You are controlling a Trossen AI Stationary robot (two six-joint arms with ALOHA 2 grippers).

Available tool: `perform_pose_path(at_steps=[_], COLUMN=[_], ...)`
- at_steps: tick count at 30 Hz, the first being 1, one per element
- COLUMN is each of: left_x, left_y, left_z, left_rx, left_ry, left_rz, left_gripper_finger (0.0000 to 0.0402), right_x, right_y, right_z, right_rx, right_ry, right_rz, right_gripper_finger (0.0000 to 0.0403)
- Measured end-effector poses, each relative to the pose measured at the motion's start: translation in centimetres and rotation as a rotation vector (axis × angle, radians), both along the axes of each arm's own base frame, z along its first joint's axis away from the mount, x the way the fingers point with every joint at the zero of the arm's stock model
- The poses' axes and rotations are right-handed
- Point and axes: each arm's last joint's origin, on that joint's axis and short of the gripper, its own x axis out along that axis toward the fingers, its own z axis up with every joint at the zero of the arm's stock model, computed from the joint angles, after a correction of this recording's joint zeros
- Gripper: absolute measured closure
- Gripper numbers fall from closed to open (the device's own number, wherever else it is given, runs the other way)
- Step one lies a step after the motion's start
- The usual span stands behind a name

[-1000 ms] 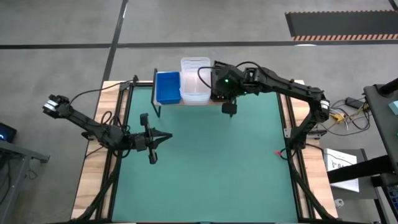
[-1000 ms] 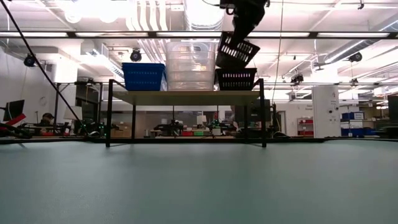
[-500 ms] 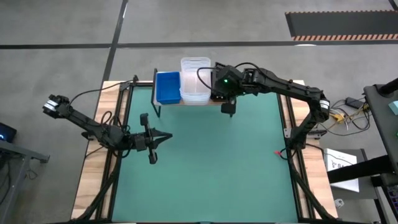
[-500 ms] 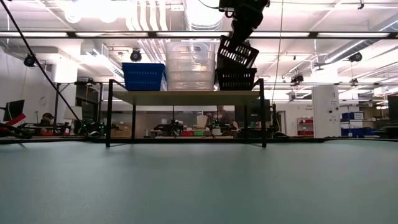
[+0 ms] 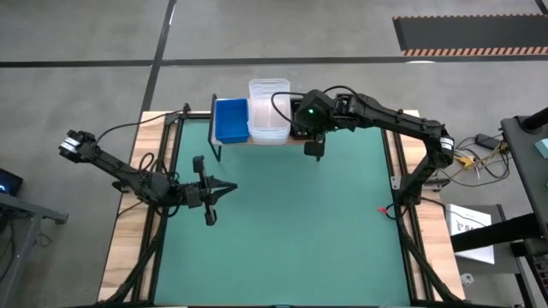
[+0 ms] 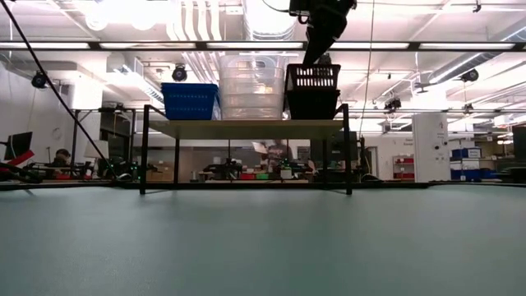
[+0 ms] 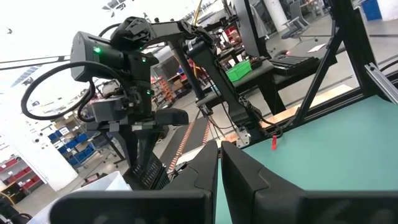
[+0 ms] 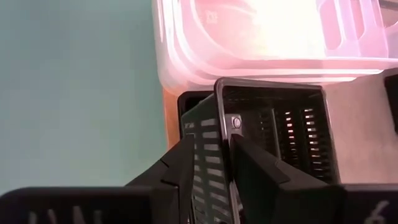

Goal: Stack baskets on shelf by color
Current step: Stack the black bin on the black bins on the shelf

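Bench: you see the green bench (image 5: 282, 231) bare in the foreground of the low view, with the shelf (image 6: 246, 127) standing at its far edge.
Left end effector: your left end effector (image 5: 231, 189) hangs over the near-left part of the bench, well apart from the shelf, its fingers (image 7: 202, 171) clenched together on nothing.
Shelf: the wooden plank top on thin black legs carries three groups of baskets side by side.
Blue baskets: you find the blue stack (image 6: 190, 100) at the left end of the shelf.
Clear baskets: the clear stack (image 6: 251, 86) stands in the middle, touching the blue one and rising higher than it.
Black baskets: the black stack (image 6: 312, 90) sits level at the right end, just beside the clear stack; its top basket (image 8: 273, 134) sits high, not fully nested.
Right end effector: your right end effector (image 8: 224, 158) is above the black stack, its fingers straddling the near wall of the top basket; they have released that wall.
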Motion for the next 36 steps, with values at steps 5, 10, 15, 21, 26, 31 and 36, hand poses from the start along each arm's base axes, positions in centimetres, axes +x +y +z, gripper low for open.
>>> perform_pose_path(at_steps=[5,10,15,21,26,31,36], left_x=[0.0,0.0,0.0,0.0,0.0,0.0,0.0], left_y=[0.0,0.0,0.0,0.0,0.0,0.0,0.0], left_z=[0.0,0.0,0.0,0.0,0.0,0.0,0.0], left_rx=[0.0,0.0,0.0,0.0,0.0,0.0,0.001], left_ry=[0.0,0.0,0.0,-0.001,0.0,-0.001,0.0], left_rz=[0.0,0.0,0.0,0.0,-0.001,-0.001,0.0], left_gripper_finger=[0.0398,0.0398,0.0398,0.0398,0.0398,0.0398,0.0398], right_x=[0.0,0.0,0.4,1.4,1.6,1.3,0.9], right_y=[0.0,0.0,-0.1,-0.4,-0.5,-0.5,-0.3], right_z=[0.0,0.0,-0.2,-1.3,-1.5,-0.8,0.5], right_rx=[-0.012,-0.019,-0.017,-0.011,-0.014,-0.048,-0.065], right_ry=[0.007,0.007,0.002,0.026,0.024,0.009,-0.025], right_rz=[0.021,0.03,0.026,0.033,0.034,0.028,0.037], right_gripper_finger=[0.0306,0.0323,0.0342,0.0322,0.0293,0.0279,0.0278])
